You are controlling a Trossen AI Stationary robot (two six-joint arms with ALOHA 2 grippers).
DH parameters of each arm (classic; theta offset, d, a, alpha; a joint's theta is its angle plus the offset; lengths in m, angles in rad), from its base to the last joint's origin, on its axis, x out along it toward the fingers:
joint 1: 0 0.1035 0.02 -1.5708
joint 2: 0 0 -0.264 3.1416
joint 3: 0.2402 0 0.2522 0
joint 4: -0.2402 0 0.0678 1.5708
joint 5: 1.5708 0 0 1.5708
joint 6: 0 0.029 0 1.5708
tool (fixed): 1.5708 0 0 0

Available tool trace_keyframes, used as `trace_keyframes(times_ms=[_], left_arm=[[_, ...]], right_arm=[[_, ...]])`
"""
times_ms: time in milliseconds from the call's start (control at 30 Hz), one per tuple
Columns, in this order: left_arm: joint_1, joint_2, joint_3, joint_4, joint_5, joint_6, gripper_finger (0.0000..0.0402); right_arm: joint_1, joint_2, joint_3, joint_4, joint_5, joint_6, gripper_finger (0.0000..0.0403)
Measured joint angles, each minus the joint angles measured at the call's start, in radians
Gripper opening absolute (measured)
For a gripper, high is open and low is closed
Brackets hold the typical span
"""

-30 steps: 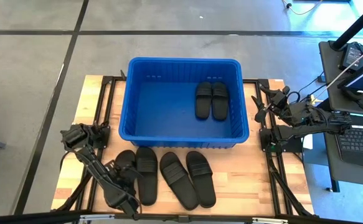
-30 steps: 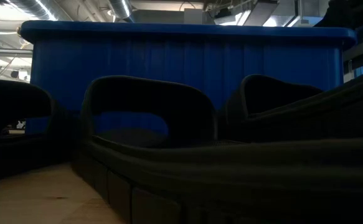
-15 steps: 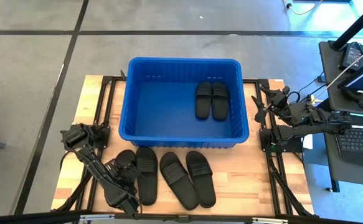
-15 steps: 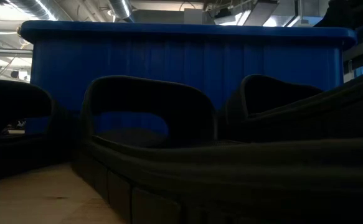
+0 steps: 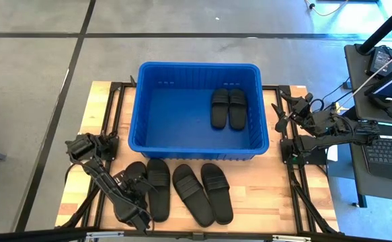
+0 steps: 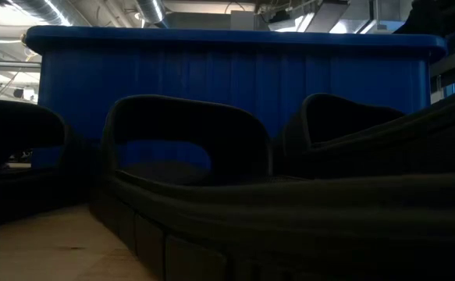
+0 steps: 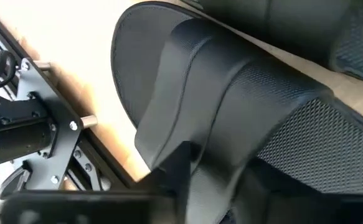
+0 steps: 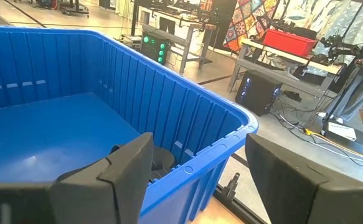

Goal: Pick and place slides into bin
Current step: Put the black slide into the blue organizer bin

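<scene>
The blue bin [image 5: 199, 107] stands in the middle of the table with two black slides [image 5: 228, 107] lying flat side by side on its floor at the right. Several more slides lie flat in a row on the table in front of the bin [image 5: 192, 193]. My left gripper [image 5: 134, 190] is low over the leftmost slide [image 5: 136, 173] and shut on its strap [image 7: 231, 93]. My right gripper [image 5: 281, 114] is open and empty, level with the bin's right wall; the bin's rim [image 8: 231, 127] shows between its fingers. My left gripper has the leftmost slide's strap by the edge [image 7: 200, 155] on the table's near side, and one finger [image 7: 176, 165] shows against it. The other finger is hidden by the strap. The fingers come slanting down from the near side. The slide lies flat on the table.
The other slides [image 5: 158, 189] [image 5: 217, 192] lie close to the right of the held one. In the low view they [image 6: 188, 156] stand in front of the bin's near wall [image 6: 227, 70]. Metal frame rails [image 5: 296, 181] run along both table sides.
My left gripper has crept a little toward the far edge over the leftmost slide. The slides have stayed where they were.
</scene>
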Motion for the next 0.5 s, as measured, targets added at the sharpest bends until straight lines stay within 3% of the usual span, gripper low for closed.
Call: trace_keyframes(times_ms=[133, 500], left_arm=[[-0.001, 0.000, 0.023, -0.010, 0.013, 0.003, 0.0013], [-0.001, -0.002, 0.183, -0.060, 0.135, 0.034, 0.0008]], right_arm=[[0.000, 0.000, 0.000, 0.000, 0.000, 0.000, 0.0255], [0.000, 0.000, 0.000, 0.000, 0.000, 0.000, 0.0255]])
